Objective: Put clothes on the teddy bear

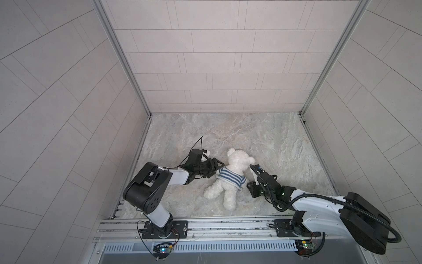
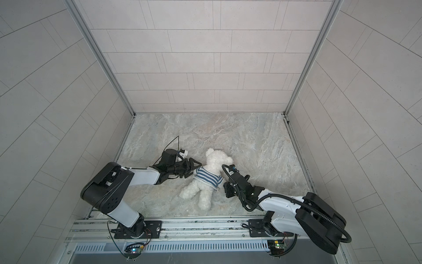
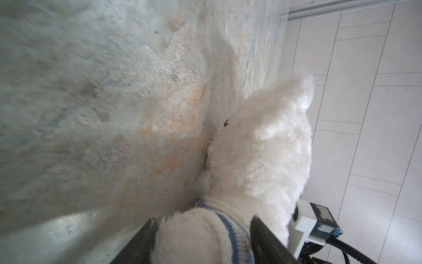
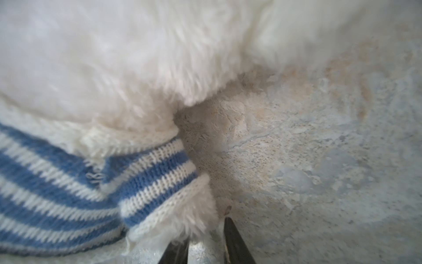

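Dressed, or very nearly: the teddy bear [image 1: 236, 161] [image 2: 217, 161] lies in the near middle of the marble bench [image 1: 274, 141], head toward the far wall and legs toward the near rail, with a blue-and-white striped shirt [image 1: 230, 178] [image 2: 207, 177] around its torso and a robot arm at each shoulder.

On the left, the left gripper [image 1: 217, 170] [image 2: 195, 169] has its fingers on either side of the bear's sleeved arm. The left wrist view shows the fluffy limb filling the gap between them [image 3: 203, 240], but not whether they are pressing or merely straddling it.

On the right, the right gripper [image 1: 248, 184] sits low, just beside the other cuff. Its fingers stand narrowly apart [image 4: 205, 230] with bare bench between the tips, grasping nothing, and a tuft of paw fur brushes one of them.

The hazards from here are those of a light, soft toy.

- **Dragging:** any pull from the left arm would likely slide or roll the whole bear instead of settling the knit, since nothing visibly pins it down.
- **Undoing the sleeve:** a tug along the sleeve could draw the cuff back over the paw and undo that side.
- **Missing the fabric:** on the right, closing where the fingers now stand would probably catch fur, or nothing, and not the cuff.
- **Snagging:** a tip pushed under the loose knit could snag a loop.
- **Nudging the head:** the right arm's wrist camera housing (close beside the bear's head in both top views) could nudge the head if that arm advances.
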Controlling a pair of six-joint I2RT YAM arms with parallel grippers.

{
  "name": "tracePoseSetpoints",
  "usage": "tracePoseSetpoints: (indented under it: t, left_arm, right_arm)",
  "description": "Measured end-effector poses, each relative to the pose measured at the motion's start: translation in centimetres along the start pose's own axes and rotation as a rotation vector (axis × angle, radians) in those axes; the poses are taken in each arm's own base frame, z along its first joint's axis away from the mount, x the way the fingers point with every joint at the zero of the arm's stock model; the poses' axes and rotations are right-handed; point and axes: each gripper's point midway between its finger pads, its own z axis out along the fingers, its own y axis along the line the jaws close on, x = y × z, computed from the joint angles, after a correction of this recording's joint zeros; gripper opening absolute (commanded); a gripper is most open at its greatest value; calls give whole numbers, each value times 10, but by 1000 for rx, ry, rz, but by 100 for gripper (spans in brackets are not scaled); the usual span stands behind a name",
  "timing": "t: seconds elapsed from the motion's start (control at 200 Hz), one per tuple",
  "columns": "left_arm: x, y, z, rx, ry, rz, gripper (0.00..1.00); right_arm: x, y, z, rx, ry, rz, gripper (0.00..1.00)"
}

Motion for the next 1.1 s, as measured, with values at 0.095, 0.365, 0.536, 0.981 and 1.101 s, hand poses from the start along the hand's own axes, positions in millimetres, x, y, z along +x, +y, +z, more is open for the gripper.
tracePoseSetpoints:
  t: [0.095,0.365,0.536,0.981,1.101]
  left_arm:
    - [2,-12,-2,25,-3,20,62]
    - [19,-40,-2,75,12,70,48]
    - [24,-43,0,72,14,73,40]
    - [24,-48,1,77,4,61,9]
    - [23,-53,-1,87,-2,66,0]
  right_arm:
    - [0,0,0,0,1,0,28]
    - [0,-2,-2,8,-1,-3,28]
    - [0,-3,-4,10,-4,-5,28]
    - [1,-5,-7,14,-7,-17,28]
    - [-2,-4,-10,7,-17,-19,30]
